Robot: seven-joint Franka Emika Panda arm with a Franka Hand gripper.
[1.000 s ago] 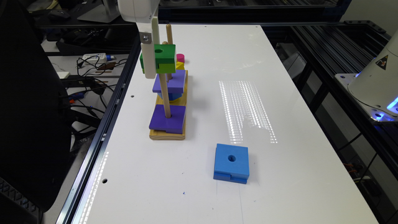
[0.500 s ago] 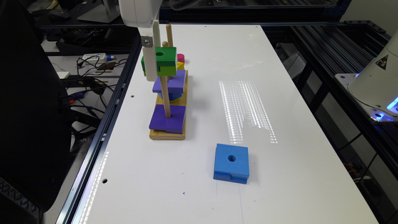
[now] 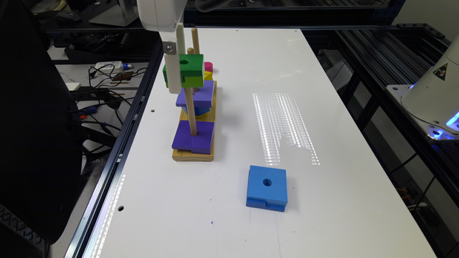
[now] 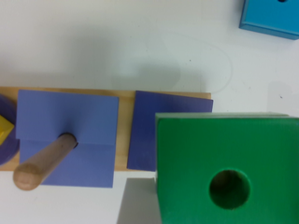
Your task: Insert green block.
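I'm holding the green block (image 3: pixel 184 70) up in the air with the gripper (image 3: pixel 174 68) clamped on its sides, hovering over the wooden peg base (image 3: pixel 193 154) at the exterior view's left, far side of the white table (image 3: pixel 322 107). In the wrist view the block's centre hole (image 4: pixel 229 188) is sitting above the near purple block (image 4: pixel 154 126), with something tan showing inside it, maybe the near peg (image 3: pixel 190 114), can't confirm. The block is looking rigid, light, matte, not slippery; flat opposite sides are the sensible hold, keeping the hole clear. The blue square block (image 3: pixel 267 186) is lying well apart, near right. The far purple block (image 4: pixel 67 135) is sitting on its own peg (image 4: pixel 44 162)
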